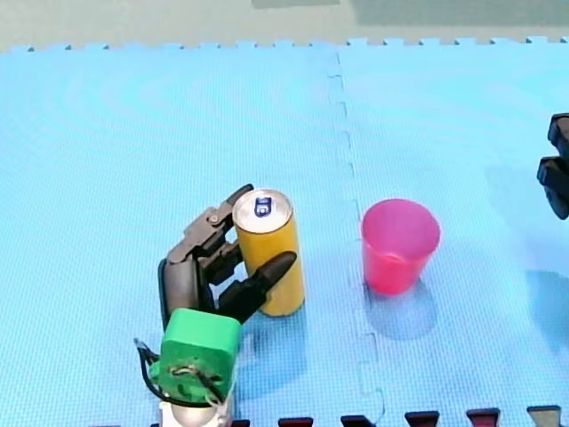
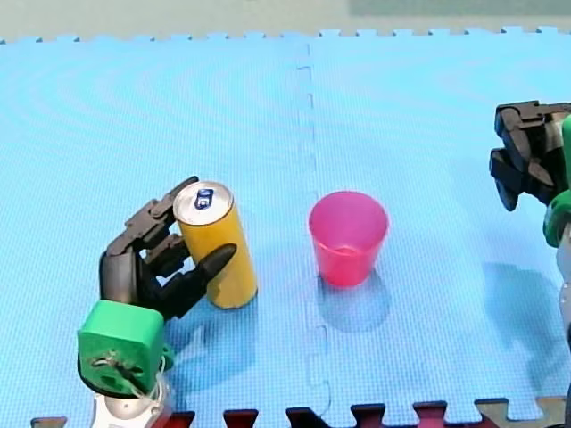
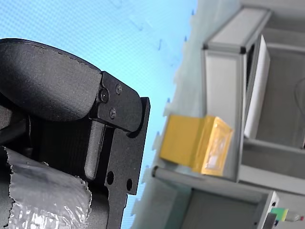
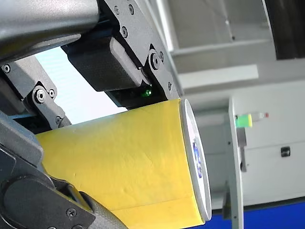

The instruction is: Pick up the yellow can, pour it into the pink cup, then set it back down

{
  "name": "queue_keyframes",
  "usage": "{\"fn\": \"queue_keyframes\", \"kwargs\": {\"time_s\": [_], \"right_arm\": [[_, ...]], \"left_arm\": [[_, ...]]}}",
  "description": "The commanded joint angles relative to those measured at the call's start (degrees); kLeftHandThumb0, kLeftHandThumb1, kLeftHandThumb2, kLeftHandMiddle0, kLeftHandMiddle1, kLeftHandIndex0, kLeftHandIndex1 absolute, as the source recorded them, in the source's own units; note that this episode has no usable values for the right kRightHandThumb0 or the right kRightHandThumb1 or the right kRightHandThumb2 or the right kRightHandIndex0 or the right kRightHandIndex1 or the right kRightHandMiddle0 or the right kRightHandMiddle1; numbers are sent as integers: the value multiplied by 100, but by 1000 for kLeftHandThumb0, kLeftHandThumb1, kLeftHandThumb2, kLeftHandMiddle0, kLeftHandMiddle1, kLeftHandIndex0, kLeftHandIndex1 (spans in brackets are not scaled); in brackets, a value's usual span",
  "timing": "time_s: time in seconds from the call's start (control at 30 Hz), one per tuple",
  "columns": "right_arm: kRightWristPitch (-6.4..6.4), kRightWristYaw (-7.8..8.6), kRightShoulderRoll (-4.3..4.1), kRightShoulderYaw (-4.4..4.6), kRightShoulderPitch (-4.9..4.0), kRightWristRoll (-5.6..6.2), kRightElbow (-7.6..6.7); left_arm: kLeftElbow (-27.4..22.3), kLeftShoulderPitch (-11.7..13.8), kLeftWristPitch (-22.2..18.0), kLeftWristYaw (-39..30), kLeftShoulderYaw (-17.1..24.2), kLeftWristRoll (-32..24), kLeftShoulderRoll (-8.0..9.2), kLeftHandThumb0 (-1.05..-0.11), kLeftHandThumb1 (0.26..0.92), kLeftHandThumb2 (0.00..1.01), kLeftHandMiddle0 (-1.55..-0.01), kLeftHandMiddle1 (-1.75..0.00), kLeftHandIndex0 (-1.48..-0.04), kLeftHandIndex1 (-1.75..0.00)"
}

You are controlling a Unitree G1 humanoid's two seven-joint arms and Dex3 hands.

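Observation:
The yellow can (image 1: 271,258) with a silver top stands on the blue mat, left of centre. My left hand (image 1: 260,229) is wrapped around it, with the thumb in front and the fingers behind. The second wrist view shows the same can (image 4: 124,162) pressed between the black fingers (image 4: 109,62). The pink cup (image 1: 398,245) stands upright to the can's right, about a hand's width away, and nothing touches it. My right hand (image 2: 517,156) hangs at the right edge, above the mat and beyond the cup, holding nothing.
The blue foam mat (image 1: 133,133) has a seam (image 1: 347,160) running from far to near between can and cup. Its jigsaw edge lies along the far side. Beyond the mat, the first wrist view shows a yellow box (image 3: 195,143) and grey metal frames (image 3: 228,71).

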Motion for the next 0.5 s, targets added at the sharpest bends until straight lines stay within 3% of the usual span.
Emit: {"fn": "queue_keyframes", "kwargs": {"time_s": [0.0,0.1,0.2,0.33,0.47], "right_arm": [[-23,20,-19,-9,2,31,-31],[-24,29,-18,-16,4,35,-32],[-25,19,-12,-16,3,30,-32],[-28,17,-12,-17,2,28,-29],[-36,14,-11,-19,5,26,-32]], "left_arm": [[-25,80,662,1320,-648,1056,357,-353,820,0,-1231,0,-1130,0],[-48,-6,1086,2389,-1122,1816,578,-549,754,0,-1092,-1,-967,-1],[-26,-68,1250,2902,-1343,2160,677,-616,721,0,-891,0,-856,0],[-3,-149,1528,3558,-1660,2594,766,-704,756,13,-648,1,-633,1],[52,-224,1794,4066,-1916,2915,804,-799,765,6,-516,0,-518,0]]}}
